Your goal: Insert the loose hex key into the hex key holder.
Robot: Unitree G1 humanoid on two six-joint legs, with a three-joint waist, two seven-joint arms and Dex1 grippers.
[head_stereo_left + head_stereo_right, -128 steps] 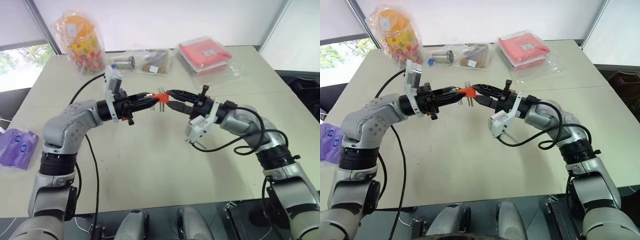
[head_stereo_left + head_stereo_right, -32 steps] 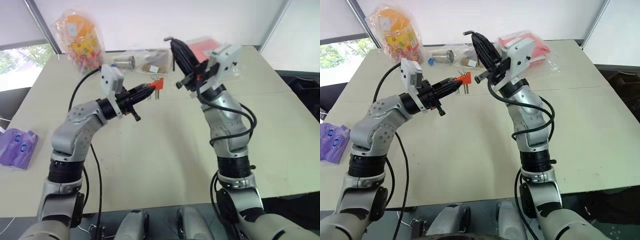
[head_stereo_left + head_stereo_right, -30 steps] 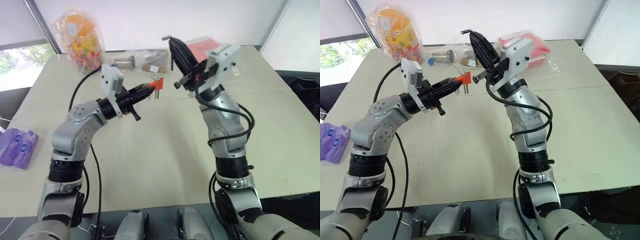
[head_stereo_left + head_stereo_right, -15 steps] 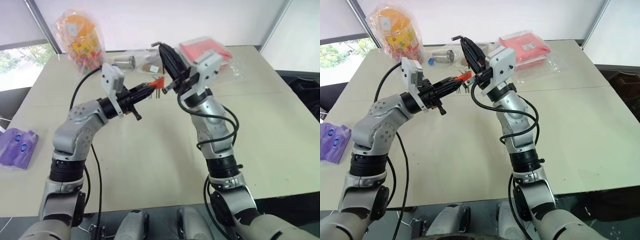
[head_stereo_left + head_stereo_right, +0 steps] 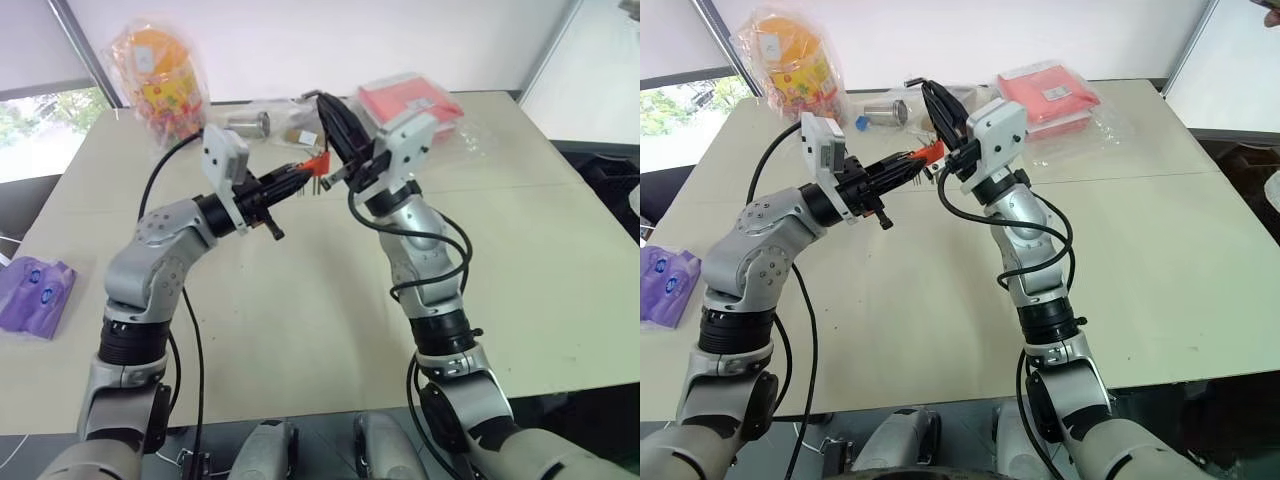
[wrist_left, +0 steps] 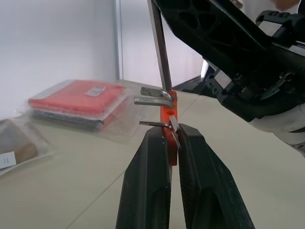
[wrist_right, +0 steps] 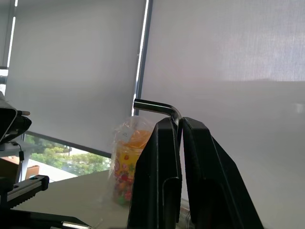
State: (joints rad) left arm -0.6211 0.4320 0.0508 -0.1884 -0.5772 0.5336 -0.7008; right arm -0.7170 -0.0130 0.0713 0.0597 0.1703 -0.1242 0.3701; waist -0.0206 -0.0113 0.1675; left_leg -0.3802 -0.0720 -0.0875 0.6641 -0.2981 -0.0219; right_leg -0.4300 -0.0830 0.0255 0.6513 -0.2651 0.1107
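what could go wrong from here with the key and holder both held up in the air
The right gripper pinches the hex key near its bend, so pushing its long leg down at the holder could make it pivot or slip. The left gripper clamps only the holder's lower end, so a push might twist it out. Both are above the table; a dropped part could land among the packets.

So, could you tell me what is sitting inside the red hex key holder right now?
Short grey keys protrude from the hex key holder; the loose hex key reaches its top edge, its tip covered.
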